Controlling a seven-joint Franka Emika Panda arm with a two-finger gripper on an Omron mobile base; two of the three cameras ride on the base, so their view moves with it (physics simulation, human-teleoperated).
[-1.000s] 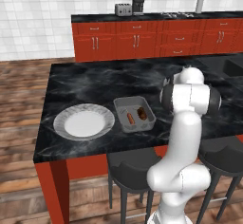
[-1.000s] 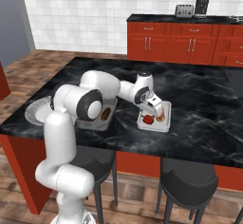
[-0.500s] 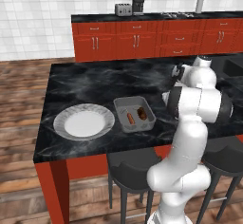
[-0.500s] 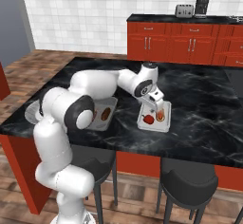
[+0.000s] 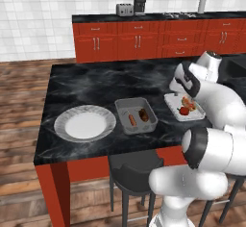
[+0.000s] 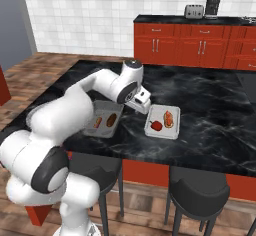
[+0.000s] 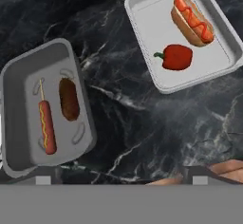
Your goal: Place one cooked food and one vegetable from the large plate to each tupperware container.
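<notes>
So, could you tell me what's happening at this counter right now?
The robot's gripper hangs open and empty above the counter. The large plate is bare. One tray holds the thin sausage and brown lump; the other tray holds the hot dog and red vegetable.

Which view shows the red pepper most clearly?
The hand view: the red pepper appears large, stem visible, beside the hot dog. In both base views it is a small red blob in its tray.
</notes>
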